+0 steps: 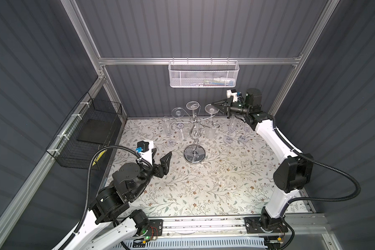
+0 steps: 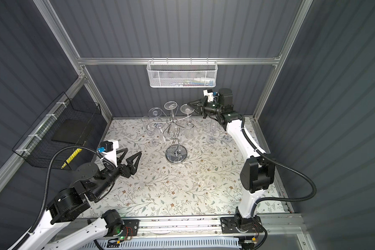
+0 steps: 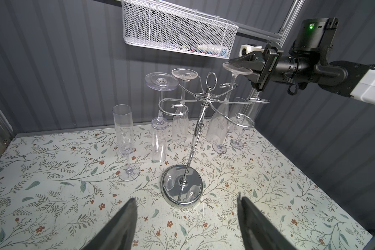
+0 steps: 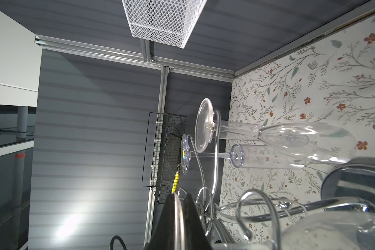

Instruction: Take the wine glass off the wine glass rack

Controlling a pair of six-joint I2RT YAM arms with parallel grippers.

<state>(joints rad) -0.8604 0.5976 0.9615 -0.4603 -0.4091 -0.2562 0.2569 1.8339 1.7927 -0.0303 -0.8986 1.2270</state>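
Chrome wine glass rack point(image 1: 194, 154) stood ahead of your released left claw point(image 2: 132, 152); your right claw point(image 1: 214, 105) gripped the upturned foot of the wine glass point(image 3: 214, 132), its bowl hanging below on the rack.

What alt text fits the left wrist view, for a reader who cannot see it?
The right gripper is shut on the foot of an upside-down wine glass hanging on the chrome wine glass rack, above a floral table. Two more glasses hang beside it, and the left gripper stands open in front.
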